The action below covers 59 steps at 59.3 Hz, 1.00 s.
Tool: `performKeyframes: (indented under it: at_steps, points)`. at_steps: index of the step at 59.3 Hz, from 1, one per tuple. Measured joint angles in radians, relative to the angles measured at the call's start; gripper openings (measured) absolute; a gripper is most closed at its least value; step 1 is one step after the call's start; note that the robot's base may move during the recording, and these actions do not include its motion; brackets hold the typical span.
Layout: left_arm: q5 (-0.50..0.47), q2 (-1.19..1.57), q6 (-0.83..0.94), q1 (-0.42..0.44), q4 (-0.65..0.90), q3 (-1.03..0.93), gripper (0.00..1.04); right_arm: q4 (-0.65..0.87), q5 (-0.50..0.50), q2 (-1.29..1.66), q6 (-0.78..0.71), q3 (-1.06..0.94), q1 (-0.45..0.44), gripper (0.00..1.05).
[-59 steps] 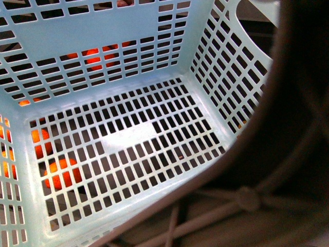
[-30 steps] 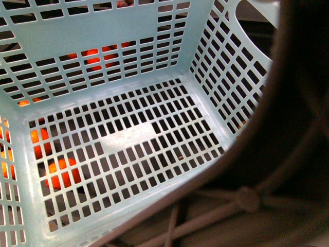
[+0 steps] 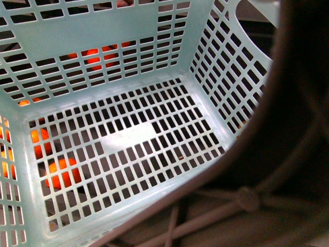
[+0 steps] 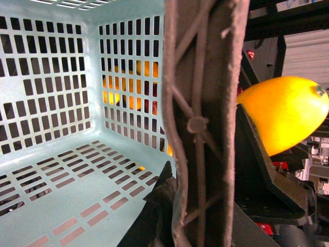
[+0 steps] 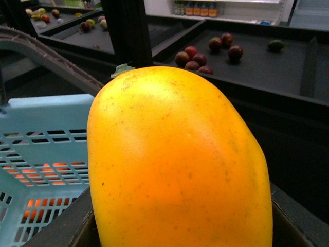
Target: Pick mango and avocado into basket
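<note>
The right gripper (image 5: 180,231) is clenched on the mango (image 5: 175,164), whose long axis runs up the right wrist frame. The basket (image 5: 46,123) opens at lower left of that frame, just beside the fruit. Whether the left gripper (image 4: 159,206) grips anything, I cannot tell.

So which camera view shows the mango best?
The right wrist view: the mango fills most of the picture, its yellow-orange skin sharp and unhidden. The left wrist view shows only one end of it beyond the basket handle. The front view shows no mango, only the basket.
</note>
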Motion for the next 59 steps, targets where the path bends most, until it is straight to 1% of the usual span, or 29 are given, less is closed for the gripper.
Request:
performKeyframes:
  at_steps: [5, 9, 10, 19, 20, 22, 26, 30, 39, 40, 41, 43, 45, 47, 48, 49, 51, 55, 59]
  points:
    - [0.000, 0.000, 0.000, 0.000, 0.000, 0.000, 0.07, -0.002, 0.007, 0.023, 0.006, 0.001, 0.019, 0.62]
    - [0.000, 0.000, 0.000, 0.000, 0.000, 0.000, 0.07, -0.010, -0.016, 0.032, 0.006, -0.001, 0.030, 0.63]
    - [0.000, 0.000, 0.000, 0.000, 0.000, 0.000, 0.07, -0.010, -0.021, 0.032, 0.006, -0.002, 0.031, 0.65]
    - [0.000, 0.000, 0.000, 0.000, 0.000, 0.000, 0.07, -0.018, -0.048, 0.026, 0.034, -0.022, 0.026, 0.96]
    - [0.000, 0.000, 0.000, 0.000, 0.000, 0.000, 0.07, -0.022, -0.045, 0.023, 0.039, -0.023, 0.024, 0.98]
    - [0.000, 0.000, 0.001, 0.000, 0.000, 0.000, 0.07, -0.027, -0.038, 0.014, 0.042, -0.025, 0.020, 0.96]
    - [0.002, 0.005, 0.002, 0.000, -0.002, 0.000, 0.07, -0.045, 0.006, -0.011, 0.045, -0.027, 0.006, 0.96]
    - [0.000, 0.005, -0.002, 0.000, -0.002, 0.000, 0.07, -0.069, 0.080, -0.048, 0.050, -0.033, -0.026, 0.96]
    - [0.000, 0.005, -0.001, 0.000, -0.002, 0.000, 0.07, -0.143, 0.256, -0.157, 0.090, -0.081, -0.160, 0.96]
    - [0.000, 0.005, -0.001, 0.000, -0.002, 0.000, 0.07, -0.131, 0.274, -0.163, 0.087, -0.090, -0.170, 0.95]
    - [0.001, 0.005, -0.001, 0.000, -0.002, 0.000, 0.07, -0.087, 0.308, -0.178, 0.073, -0.115, -0.190, 0.91]
    - [0.001, 0.005, -0.001, 0.000, -0.002, 0.000, 0.07, -0.036, 0.323, -0.195, 0.058, -0.145, -0.214, 0.88]
    - [0.001, 0.005, 0.000, 0.000, -0.002, 0.000, 0.07, 0.050, 0.306, -0.238, 0.030, -0.210, -0.269, 0.81]
    - [0.001, 0.005, 0.000, 0.000, -0.002, 0.000, 0.07, 0.078, 0.292, -0.264, 0.019, -0.242, -0.298, 0.78]
    - [0.001, 0.005, 0.000, 0.000, -0.002, 0.000, 0.07, 0.097, 0.277, -0.289, 0.011, -0.272, -0.323, 0.74]
    - [0.001, 0.005, 0.000, 0.000, -0.002, 0.000, 0.07, 0.104, 0.271, -0.302, 0.010, -0.286, -0.335, 0.73]
    - [0.000, 0.005, -0.001, 0.000, -0.002, 0.000, 0.07, 0.119, 0.251, -0.357, -0.006, -0.342, -0.377, 0.64]
    - [0.000, 0.005, 0.000, 0.000, -0.002, 0.000, 0.07, 0.123, 0.216, -0.407, -0.016, -0.399, -0.410, 0.50]
    - [0.002, 0.005, 0.000, -0.001, -0.002, 0.000, 0.07, 0.123, 0.200, -0.427, -0.021, -0.428, -0.424, 0.42]
